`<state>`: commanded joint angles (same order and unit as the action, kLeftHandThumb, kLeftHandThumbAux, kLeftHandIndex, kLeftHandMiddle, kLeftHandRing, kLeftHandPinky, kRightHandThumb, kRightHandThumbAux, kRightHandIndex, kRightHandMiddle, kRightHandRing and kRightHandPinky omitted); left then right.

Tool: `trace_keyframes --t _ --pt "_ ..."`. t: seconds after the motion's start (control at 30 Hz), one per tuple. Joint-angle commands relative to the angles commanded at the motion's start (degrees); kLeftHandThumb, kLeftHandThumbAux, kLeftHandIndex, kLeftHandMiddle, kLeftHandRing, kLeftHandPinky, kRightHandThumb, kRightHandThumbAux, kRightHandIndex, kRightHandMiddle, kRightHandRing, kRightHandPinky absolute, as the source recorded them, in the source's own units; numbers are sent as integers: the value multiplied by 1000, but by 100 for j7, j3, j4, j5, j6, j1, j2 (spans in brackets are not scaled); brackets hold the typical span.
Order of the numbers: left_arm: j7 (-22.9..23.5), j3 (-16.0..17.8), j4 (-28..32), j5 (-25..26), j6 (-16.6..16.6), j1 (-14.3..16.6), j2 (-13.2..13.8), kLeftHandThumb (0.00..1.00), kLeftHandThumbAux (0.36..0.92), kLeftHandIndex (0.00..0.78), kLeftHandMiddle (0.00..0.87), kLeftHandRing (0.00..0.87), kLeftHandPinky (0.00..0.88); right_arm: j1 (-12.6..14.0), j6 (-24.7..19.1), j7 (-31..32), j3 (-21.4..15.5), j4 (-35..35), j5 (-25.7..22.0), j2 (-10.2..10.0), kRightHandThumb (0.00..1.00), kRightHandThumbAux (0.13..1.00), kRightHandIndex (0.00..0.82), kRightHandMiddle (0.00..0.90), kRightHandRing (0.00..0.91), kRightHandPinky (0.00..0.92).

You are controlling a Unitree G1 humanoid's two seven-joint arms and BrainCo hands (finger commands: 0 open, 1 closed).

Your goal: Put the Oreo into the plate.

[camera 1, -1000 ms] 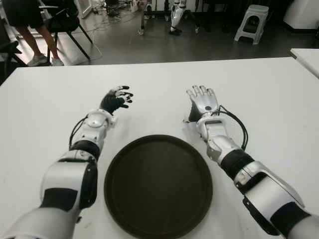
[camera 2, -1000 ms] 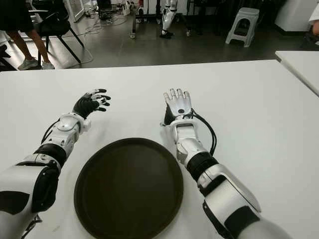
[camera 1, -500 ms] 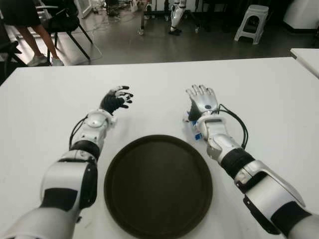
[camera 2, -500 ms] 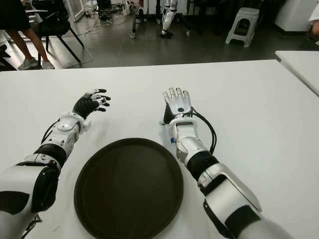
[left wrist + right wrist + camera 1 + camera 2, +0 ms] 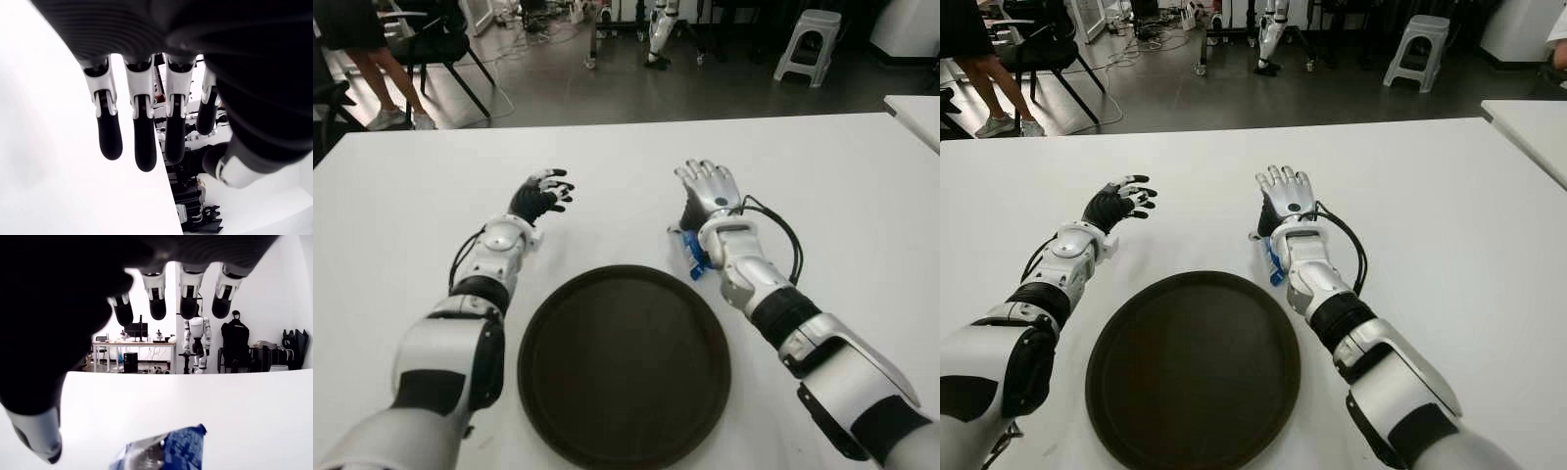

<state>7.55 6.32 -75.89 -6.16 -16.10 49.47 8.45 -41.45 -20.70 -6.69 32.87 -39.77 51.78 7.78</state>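
A small blue Oreo packet (image 5: pixel 692 254) lies on the white table (image 5: pixel 822 186), just past the far right rim of the dark round plate (image 5: pixel 624 362); it also shows in the right wrist view as the Oreo packet (image 5: pixel 164 453). My right hand (image 5: pixel 707 191) hovers over it with fingers spread and nothing in them, the wrist partly hiding the packet. Left of the plate's far side, my left hand (image 5: pixel 540 194) stays idle, its fingers (image 5: pixel 141 132) relaxed and spread.
The table's far edge (image 5: pixel 607 127) runs across the view, with floor, a chair (image 5: pixel 440 44), a white stool (image 5: pixel 808 39) and a person's legs (image 5: pixel 386 83) beyond. A second white table (image 5: pixel 915 113) corner shows at the right.
My right hand has lifted and shifted slightly away from me, uncovering the blue Oreo packet beneath its wrist. The left hand has not moved.
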Motion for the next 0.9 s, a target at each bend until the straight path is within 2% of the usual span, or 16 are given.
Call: trace_keyframes --t 0.37,0.57,0.9 --pt "20 -10 15 13 -52 -19 10 78 648 226 336 340 357 211 105 166 -49 183 -141 158 0 719 0 0 0 0" --pt "-24 -13 19 12 -39 -27 11 98 662 222 340 342 373 158 191 109 -56 -157 -257 118 0 717 0 0 0 0" --pt "-34 -20 22 6 -34 -34 19 85 650 219 336 342 371 178 142 77 -52 -179 -309 108 0 700 0 0 0 0"
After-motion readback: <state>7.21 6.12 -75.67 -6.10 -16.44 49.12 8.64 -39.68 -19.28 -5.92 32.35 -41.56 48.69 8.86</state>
